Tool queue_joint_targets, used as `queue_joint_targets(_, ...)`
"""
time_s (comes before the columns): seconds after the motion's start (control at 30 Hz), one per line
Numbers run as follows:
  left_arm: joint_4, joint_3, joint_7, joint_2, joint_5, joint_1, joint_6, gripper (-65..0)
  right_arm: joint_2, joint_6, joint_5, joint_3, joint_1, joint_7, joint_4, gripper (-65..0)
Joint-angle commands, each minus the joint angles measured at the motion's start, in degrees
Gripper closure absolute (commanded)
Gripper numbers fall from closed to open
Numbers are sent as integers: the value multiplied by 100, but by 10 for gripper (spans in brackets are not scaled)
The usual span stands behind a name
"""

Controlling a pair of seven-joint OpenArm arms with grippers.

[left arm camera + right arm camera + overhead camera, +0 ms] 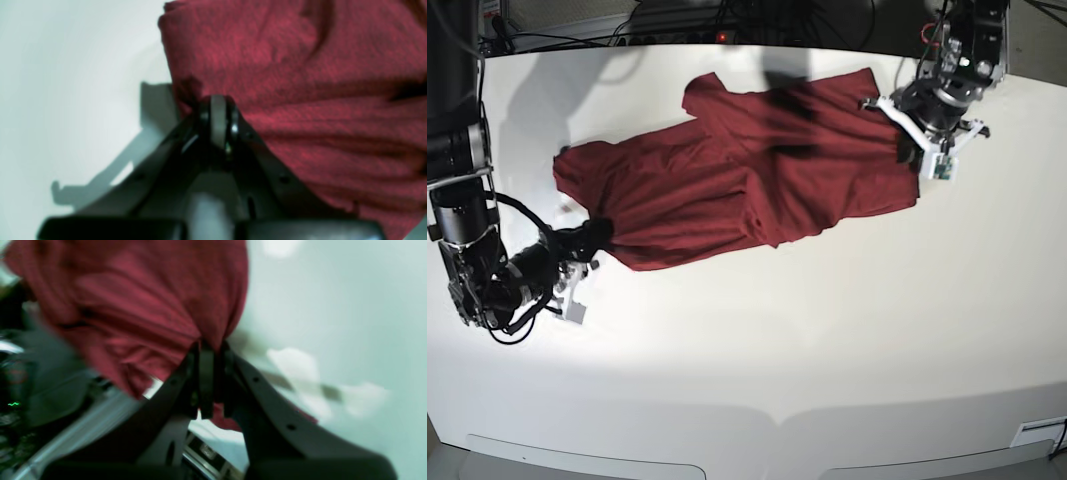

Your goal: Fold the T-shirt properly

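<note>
Maroon shirt point(747, 185) lying rumpled across white table point(827, 350) near back edge. Left gripper point(218, 100) and right gripper point(206, 348) both pinching shirt edges. Cables trailing behind table.

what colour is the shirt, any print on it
Plain dark red T-shirt, no print; the base view shows it best.

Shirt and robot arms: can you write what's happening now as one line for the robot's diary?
shirt: edges held up off table, wrinkly | left fingers: shut on shirt edge | right fingers: shut on shirt edge | fold: not yet made
</note>
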Motion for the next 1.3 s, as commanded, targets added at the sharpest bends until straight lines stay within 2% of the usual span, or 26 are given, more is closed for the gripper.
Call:
queue_joint_targets(0.0,59,-26,-94,-37,-70,42,35,0,17,23,323,24,192,-19,76,0)
queue_joint_targets(0.1,59,-20,-155,-35,-374,35,-55,0,-146,23,988,24,192,-19,83,0)
queue_joint_targets(0.23,66,-22,-190,-35,-487,2,-96,0,-387,23,1405,24,192,-19,92,0)
queue_joint_targets(0.47,66,-20,-317,-33,-492,-2,-114,0,-898,23,1414,24,192,-19,92,0)
queue_joint_targets(0.73,63,-20,-420,-7,-466,-13,-114,0,-1797,23,1390,24,192,-19,92,0)
queue_joint_targets(1.03,-72,-15,-560,407,-278,-345,-116,0,-2745,23,1392,24,190,-19,92,0)
queue_joint_targets(1.27,-992,-11,-562,538,-280,-839,-118,0,-3388,23,1187,24,190,-19,92,0)
